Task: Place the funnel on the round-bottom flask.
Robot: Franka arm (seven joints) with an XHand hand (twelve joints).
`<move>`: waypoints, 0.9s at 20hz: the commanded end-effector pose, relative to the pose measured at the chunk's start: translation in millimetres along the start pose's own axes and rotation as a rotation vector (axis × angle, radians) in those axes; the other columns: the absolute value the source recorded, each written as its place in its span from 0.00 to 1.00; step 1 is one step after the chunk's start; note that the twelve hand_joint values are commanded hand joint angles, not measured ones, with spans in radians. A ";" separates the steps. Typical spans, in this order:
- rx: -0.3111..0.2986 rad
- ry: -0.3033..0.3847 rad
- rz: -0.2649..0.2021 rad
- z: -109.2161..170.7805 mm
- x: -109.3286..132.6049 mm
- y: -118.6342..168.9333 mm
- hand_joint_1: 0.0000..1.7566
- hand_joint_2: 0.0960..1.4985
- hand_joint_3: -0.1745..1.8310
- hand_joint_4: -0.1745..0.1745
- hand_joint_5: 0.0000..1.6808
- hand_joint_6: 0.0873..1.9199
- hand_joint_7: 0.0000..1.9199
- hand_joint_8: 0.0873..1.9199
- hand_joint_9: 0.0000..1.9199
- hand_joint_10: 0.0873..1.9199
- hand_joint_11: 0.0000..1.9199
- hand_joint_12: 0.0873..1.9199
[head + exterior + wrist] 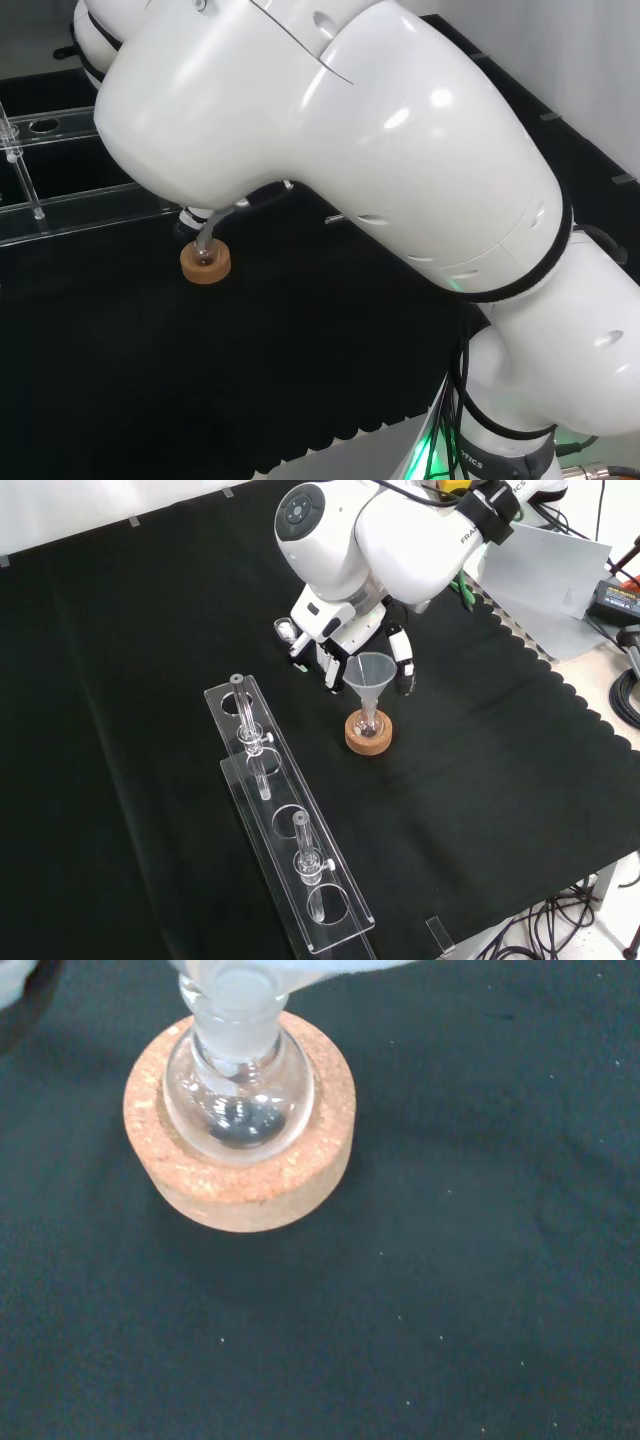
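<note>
A small clear round-bottom flask (368,723) sits upright in a cork ring (368,740) near the middle of the black cloth. A clear funnel (370,672) stands over it, its stem running down into the flask's neck. The hand (403,662) hangs from the arm just behind the funnel, its fingers and thumb against the two sides of the cone. In the head view the cork ring (205,265) and the funnel's stem (212,232) peek out under the arm's big white link. The wrist view looks down on the flask's bulb (238,1105) in the cork ring (245,1185).
A long clear rack (290,820) holding glass tubes (303,848) lies just left of the flask in the front view. The same rack runs along the far left in the head view. Papers and cables (545,570) lie beyond the cloth's scalloped edge.
</note>
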State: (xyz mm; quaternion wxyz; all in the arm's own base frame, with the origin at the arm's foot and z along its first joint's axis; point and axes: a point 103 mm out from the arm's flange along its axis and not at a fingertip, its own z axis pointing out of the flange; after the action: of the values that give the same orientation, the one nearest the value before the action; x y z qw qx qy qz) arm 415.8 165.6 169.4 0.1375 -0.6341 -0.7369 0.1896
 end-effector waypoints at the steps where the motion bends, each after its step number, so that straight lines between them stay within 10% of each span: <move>1: 0.004 -0.002 -0.002 2.2 -1.2 -2.0 0.42 0.35 0.34 0.60 0.46 0.35 0.63 0.22 0.55 0.12 0.00 0.77; 18: 0.005 -0.005 -0.016 -1.6 13.5 0.5 0.42 0.35 0.34 0.60 0.44 0.34 0.62 0.21 0.55 0.12 0.00 0.78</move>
State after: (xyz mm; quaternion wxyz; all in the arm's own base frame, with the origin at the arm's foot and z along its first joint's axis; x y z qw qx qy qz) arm 415.3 173.8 170.0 0.1387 -0.6289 -0.7403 0.1929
